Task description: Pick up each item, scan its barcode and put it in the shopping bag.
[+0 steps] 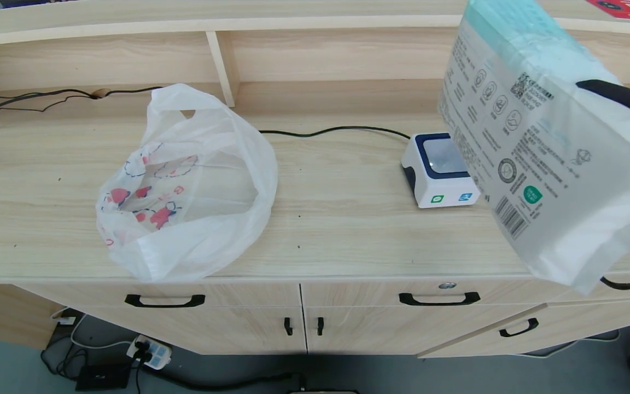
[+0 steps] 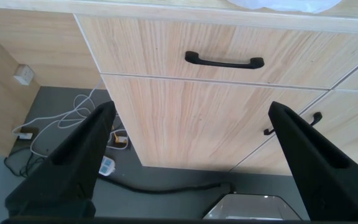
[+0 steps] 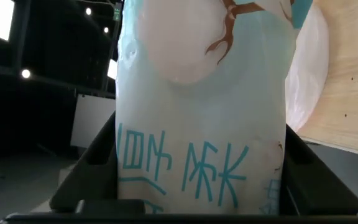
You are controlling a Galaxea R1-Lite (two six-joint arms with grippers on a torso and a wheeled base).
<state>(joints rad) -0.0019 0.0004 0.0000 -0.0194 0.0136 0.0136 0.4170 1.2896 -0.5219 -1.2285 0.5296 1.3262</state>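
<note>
A large pale plastic packet [image 1: 539, 142] with a teal top and a barcode near its lower corner hangs tilted above the right end of the counter, its printed side toward me. My right gripper [image 3: 201, 186] is shut on this packet [image 3: 201, 106], fingers [image 3: 89, 171] on either side. The packet overlaps the white and blue barcode scanner [image 1: 438, 172] standing on the counter. A white shopping bag [image 1: 184, 186] with red and blue print lies open at the left of the counter. My left gripper [image 2: 191, 162] hangs open below the counter, in front of a drawer.
A black cable [image 1: 331, 130] runs along the counter [image 1: 337, 230] to the scanner. A shelf divider [image 1: 222, 65] stands behind the bag. Drawers with black handles [image 2: 224, 61] sit below the counter edge. A power strip [image 1: 151, 350] and cables lie on the floor.
</note>
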